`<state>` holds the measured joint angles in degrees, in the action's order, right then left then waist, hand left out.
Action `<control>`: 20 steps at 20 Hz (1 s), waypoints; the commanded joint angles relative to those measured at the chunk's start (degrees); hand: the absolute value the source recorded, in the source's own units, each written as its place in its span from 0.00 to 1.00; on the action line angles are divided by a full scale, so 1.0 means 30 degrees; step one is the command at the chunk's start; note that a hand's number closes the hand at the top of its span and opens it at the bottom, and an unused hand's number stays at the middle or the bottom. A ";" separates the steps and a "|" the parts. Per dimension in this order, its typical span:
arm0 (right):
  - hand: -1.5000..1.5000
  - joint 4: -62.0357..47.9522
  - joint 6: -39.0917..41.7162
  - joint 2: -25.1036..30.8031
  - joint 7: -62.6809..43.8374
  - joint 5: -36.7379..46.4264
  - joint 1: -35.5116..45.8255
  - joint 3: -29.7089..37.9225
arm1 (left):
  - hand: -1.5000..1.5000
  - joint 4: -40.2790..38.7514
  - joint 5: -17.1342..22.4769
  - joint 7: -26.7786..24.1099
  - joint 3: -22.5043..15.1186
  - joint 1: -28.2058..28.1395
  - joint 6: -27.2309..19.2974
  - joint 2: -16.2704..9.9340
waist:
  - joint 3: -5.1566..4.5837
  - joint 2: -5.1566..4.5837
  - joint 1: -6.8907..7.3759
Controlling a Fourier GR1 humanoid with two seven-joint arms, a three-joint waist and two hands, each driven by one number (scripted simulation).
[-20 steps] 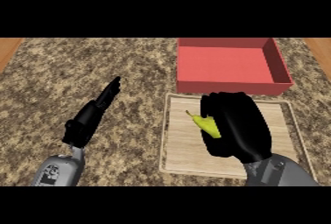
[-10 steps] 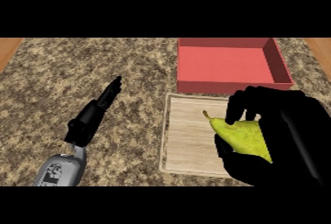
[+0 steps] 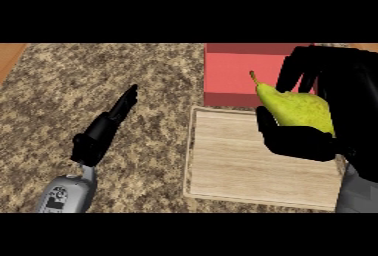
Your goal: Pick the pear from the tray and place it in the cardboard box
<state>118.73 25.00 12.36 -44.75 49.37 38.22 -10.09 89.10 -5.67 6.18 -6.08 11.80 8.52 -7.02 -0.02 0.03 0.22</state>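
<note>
— Yellow-green, that was the pear [image 3: 297, 106], stem tilted up and to the left. Where did you have it?

— In my right hand [image 3: 310, 135], fingers and thumb curled round its body. It was lifted off the tray [image 3: 244, 170], over the tray's far right corner and the near edge of the box [image 3: 236, 70].

— Touching either?

— I couldn't tell about the box; the pear sat in front of its red floor, and my hand hid the box's right side. The tray's pale wood showed bare below.

— And the box against the tray?

— Just beyond the tray's far edge, on the right half of the speckled stone counter [image 3: 111, 70]. Whether the two touched, I could not tell.

— Your other hand?

— My left hand [image 3: 111, 120] lay over the counter's left half, fingers straight and together, pointing toward the far edge, grasping nothing, well apart from the tray.
</note>
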 commanded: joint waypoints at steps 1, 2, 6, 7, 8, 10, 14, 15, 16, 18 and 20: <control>1.00 -0.2907 -0.0584 0.0518 0.1686 -0.0324 0.1435 0.2089 | 0.50 0.0369 -0.0457 -0.0358 -0.0206 -0.0800 0.0063 -0.0052 | 0.0002 -0.0024 0.0075; 1.00 -0.3697 -0.0101 0.1034 0.1888 -0.1097 0.2470 0.3319 | 0.50 -0.1084 -0.0192 -0.1211 0.0134 -0.0238 0.0342 -0.0074 | -0.0003 -0.0055 0.0033; 1.00 -0.5332 -0.1646 0.0609 0.3302 -0.0762 0.2157 0.3313 | 0.50 -0.1766 -0.0930 -0.0959 -0.0042 0.0487 -0.0374 0.0631 | 0.0003 -0.0041 -0.0003; 1.00 -0.6915 -0.1537 0.0620 0.3057 -0.1035 0.3883 0.3980 | 0.50 -0.1743 0.0242 -0.1091 0.0865 0.0687 0.0891 -0.0300 | -0.0002 -0.0057 0.0092; 1.00 -0.6822 -0.1719 0.0191 0.2696 -0.0617 0.3872 0.3436 | 0.50 -0.1461 -0.0612 -0.1512 0.0144 -0.0062 0.0221 0.0271 | -0.0002 -0.0026 0.0064; 1.00 -0.7554 -0.2878 0.0426 0.3885 -0.0439 0.3042 0.3836 | 0.50 0.0788 -0.0340 0.0418 -0.0165 -0.0507 0.0397 0.0311 | 0.0008 -0.0005 0.0113; 1.00 -1.1749 -0.3285 0.1504 0.5135 -0.0327 0.5697 0.4962 | 0.50 -0.1144 -0.1075 -0.0757 -0.0472 0.0319 -0.0160 0.1044 | 0.0001 -0.0067 0.0105; 1.00 -1.1732 -0.4695 0.1071 0.5359 0.0944 0.4470 0.4038 | 0.50 -0.0177 0.0008 -0.1077 0.0571 -0.0744 0.1058 -0.0280 | 0.0002 -0.0049 0.0172; 1.00 -1.3245 -0.4797 0.0888 0.4757 0.1490 0.6116 0.3881 | 0.50 -0.0273 -0.0270 0.0220 0.0415 0.0649 0.0544 0.0236 | -0.0001 -0.0069 0.0215; 1.00 -1.4610 -0.4849 0.1872 0.6497 0.0853 0.6397 0.4787 | 0.50 -0.0246 -0.0490 -0.0288 0.0103 0.0035 0.0556 0.0398 | 0.0002 -0.0058 0.0168; 1.00 -1.6540 -0.6253 0.1645 0.7596 0.1817 0.5603 0.4077 | 0.50 -0.0223 -0.0986 -0.0443 -0.0382 -0.0387 0.0050 0.0876 | 0.0004 -0.0110 0.0270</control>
<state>78.08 10.22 15.84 -27.37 52.87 54.62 1.93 87.77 -7.28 4.72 -5.91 11.60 9.63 -5.52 -0.03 -0.18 0.80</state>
